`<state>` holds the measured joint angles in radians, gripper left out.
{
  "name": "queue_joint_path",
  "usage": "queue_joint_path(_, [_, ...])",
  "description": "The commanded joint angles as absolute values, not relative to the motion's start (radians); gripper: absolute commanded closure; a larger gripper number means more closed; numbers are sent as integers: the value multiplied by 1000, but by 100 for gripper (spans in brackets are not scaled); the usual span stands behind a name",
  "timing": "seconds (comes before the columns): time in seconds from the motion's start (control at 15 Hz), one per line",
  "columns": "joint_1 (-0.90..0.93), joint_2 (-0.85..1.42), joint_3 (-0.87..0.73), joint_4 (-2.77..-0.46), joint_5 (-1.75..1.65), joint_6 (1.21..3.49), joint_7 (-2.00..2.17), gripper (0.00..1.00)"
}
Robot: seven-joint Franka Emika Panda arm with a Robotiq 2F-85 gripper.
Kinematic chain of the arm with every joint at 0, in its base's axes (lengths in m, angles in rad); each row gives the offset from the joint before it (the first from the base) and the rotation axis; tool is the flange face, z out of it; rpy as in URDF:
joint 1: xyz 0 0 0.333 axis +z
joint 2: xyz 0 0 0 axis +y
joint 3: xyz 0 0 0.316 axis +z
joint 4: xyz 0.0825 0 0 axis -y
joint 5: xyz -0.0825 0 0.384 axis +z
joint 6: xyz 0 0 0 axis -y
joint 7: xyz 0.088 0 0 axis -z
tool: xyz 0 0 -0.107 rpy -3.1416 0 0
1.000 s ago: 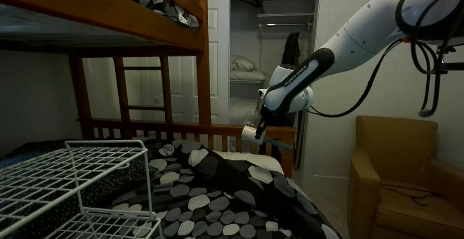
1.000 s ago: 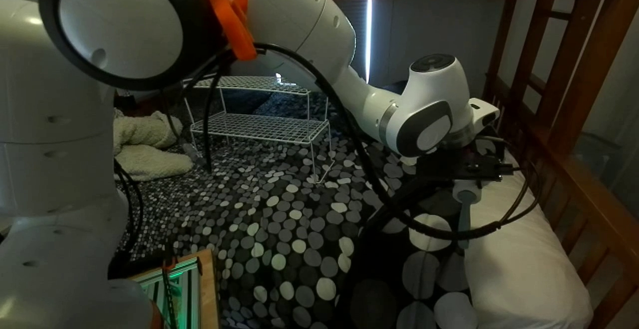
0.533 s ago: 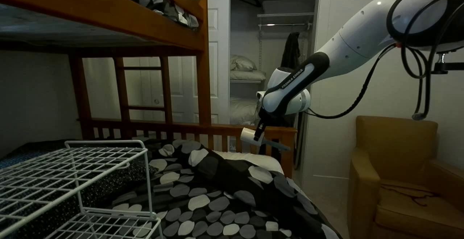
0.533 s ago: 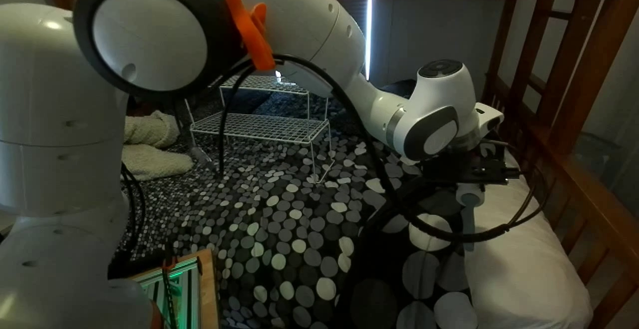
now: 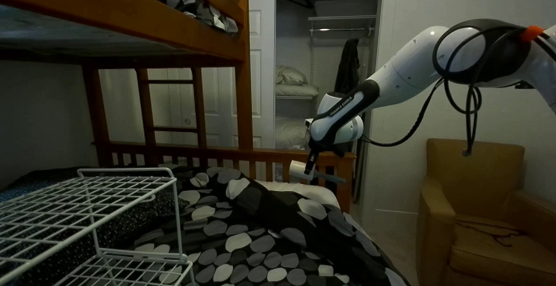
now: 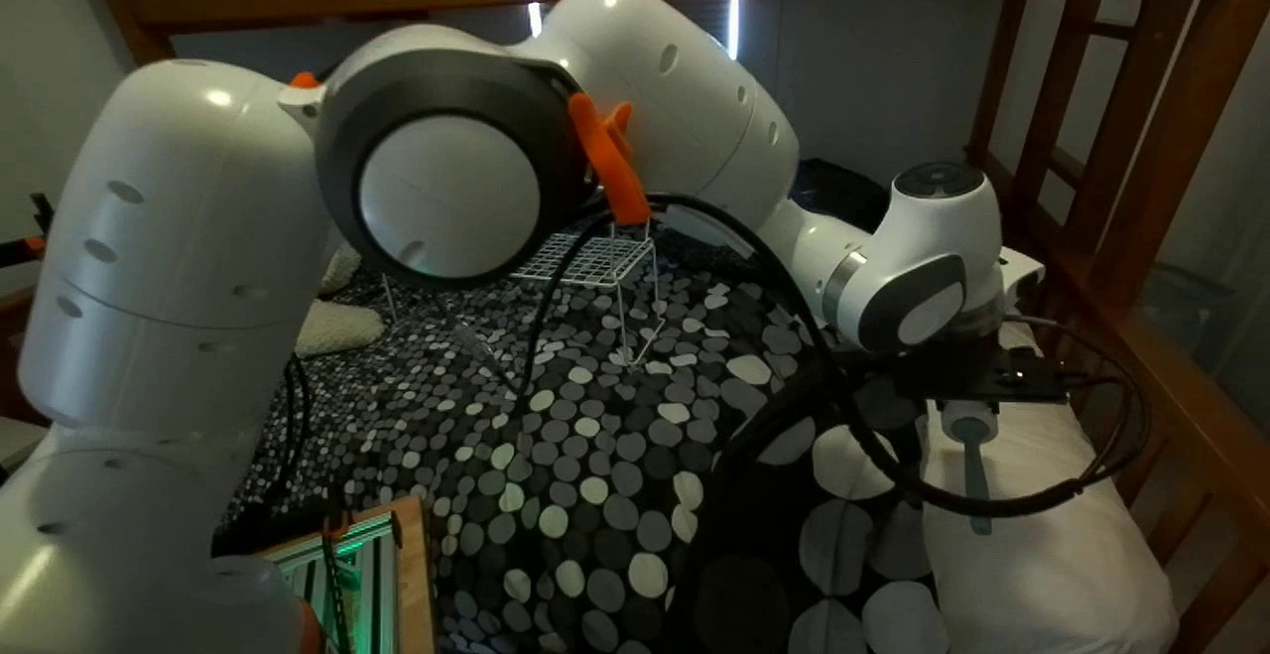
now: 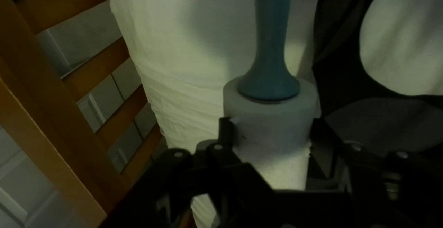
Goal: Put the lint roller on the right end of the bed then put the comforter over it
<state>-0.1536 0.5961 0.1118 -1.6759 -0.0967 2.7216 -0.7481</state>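
- Your tool (image 7: 271, 134) pinches the lint roller (image 7: 271, 86) by its white roll, above the bare white end of the lower bunk (image 6: 1052, 555);
- let go too high and it may roll off beside the slatted end rail (image 7: 55, 117);
- the looping cable (image 6: 1002, 508) could snag the teal handle (image 6: 975, 470) as you back away;
- if the roll is tacky, the pebble-spotted comforter (image 5: 265, 242) may drag it along.

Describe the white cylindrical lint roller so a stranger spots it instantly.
Start at the brown wooden bunk bed and go to the white cloth bedding beside its slatted end rail. Over that, gripped in the black jaws, is the white cylindrical lint roller. Its slim blue-grey handle sets it apart from the flat white ovals on the black fabric comforter.
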Motion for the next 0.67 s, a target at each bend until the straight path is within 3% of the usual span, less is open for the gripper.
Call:
queue_joint_path(0.0, [-185, 706, 151, -1559, -73, 2694, -790, 67])
queue_joint_path(0.6, [-223, 872, 213, -1406, -55, 2692, -805, 67])
